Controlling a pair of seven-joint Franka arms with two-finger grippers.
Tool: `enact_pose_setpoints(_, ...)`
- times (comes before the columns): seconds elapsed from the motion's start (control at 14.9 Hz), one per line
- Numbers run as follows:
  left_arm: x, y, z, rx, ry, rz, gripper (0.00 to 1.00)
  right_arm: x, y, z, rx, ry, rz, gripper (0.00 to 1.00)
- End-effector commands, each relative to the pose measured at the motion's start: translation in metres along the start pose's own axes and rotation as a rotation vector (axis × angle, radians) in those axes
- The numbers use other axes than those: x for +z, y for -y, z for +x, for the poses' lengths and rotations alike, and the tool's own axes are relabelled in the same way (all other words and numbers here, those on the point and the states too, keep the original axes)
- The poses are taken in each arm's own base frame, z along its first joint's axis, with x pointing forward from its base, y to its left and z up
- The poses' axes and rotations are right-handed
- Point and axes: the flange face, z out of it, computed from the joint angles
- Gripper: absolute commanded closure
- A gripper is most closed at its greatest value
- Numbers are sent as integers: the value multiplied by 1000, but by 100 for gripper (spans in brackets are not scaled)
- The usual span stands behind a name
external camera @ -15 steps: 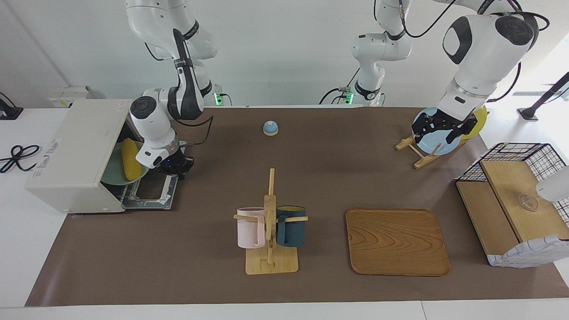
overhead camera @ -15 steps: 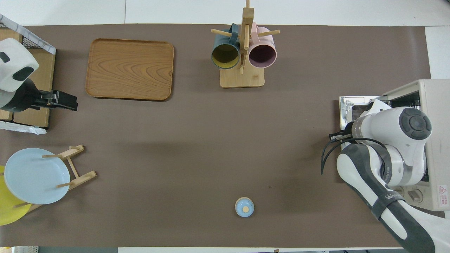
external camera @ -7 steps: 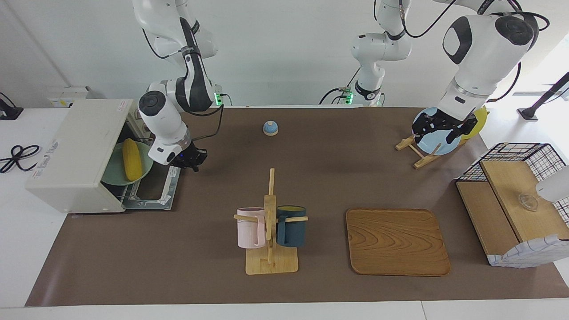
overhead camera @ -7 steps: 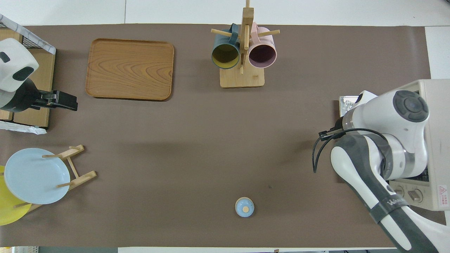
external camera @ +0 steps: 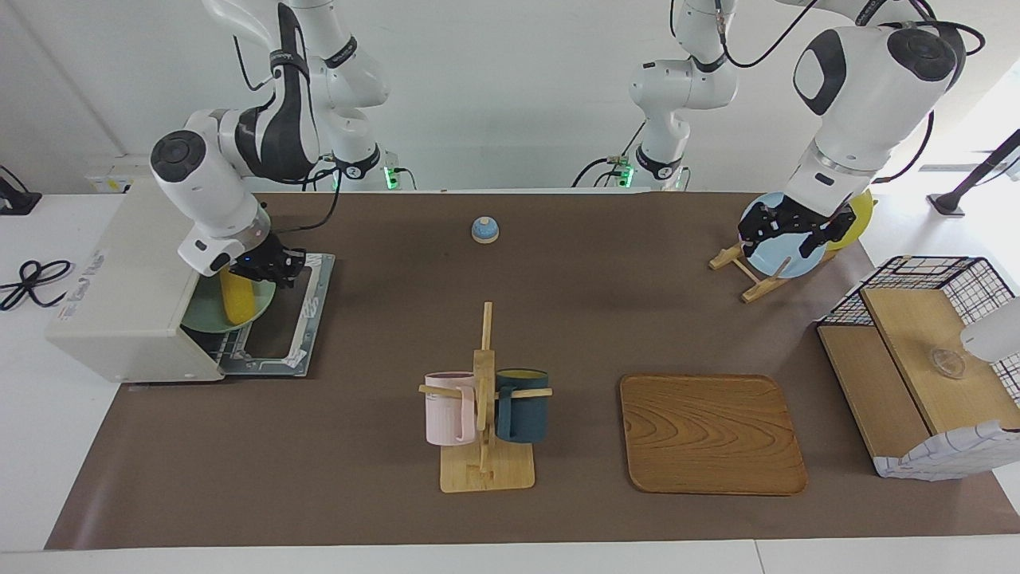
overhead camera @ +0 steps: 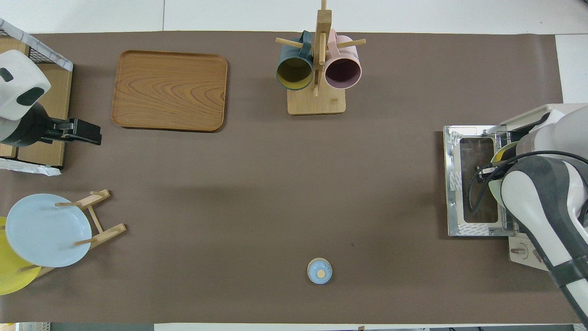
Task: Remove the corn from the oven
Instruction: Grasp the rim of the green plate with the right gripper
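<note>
I hang my right gripper over the corn, which lies on a green plate in the open oven; whether its fingers are parted I cannot tell. Reaching step: next I must straddle the cob and close. My left gripper waits, spread wide

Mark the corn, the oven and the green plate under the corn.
corn [external camera: 237, 305], facing view, exposed cob end.
oven [external camera: 127, 279], facing view, cream top panel.
green plate [external camera: 199, 312], facing view, bare rim.
</note>
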Motion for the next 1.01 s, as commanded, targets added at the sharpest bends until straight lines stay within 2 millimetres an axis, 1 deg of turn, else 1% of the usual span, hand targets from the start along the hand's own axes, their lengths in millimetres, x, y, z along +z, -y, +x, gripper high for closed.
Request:
enact_pose_setpoints(0.0, -4, 3, -5, 3, -8, -14, 0, 7, -12, -16, 8, 4, -17, 75)
enact_pose_setpoints(0.07, -4, 3, -5, 3, -8, -14, 0, 7, -19, -17, 5, 2, -25, 75)
enact_pose_setpoints(0.13, -4, 3, -5, 3, -8, -14, 0, 8, -22, -18, 5, -2, -25, 74)
enact_pose_setpoints(0.34, -4, 3, -5, 3, -8, -14, 0, 17, -22, -23, -2, -13, -27, 74)
enact_pose_setpoints(0.54, -4, 3, -5, 3, -8, -12, 0, 28, -30, -29, -42, -48, -33, 74)
enact_pose_setpoints(0.74, -4, 3, -5, 3, -8, -14, 0, 30, -30, -32, -42, -47, -33, 74)
enact_pose_setpoints(0.94, -4, 3, -5, 3, -8, -12, 0, 40, -29, -36, -43, -30, -28, 74)
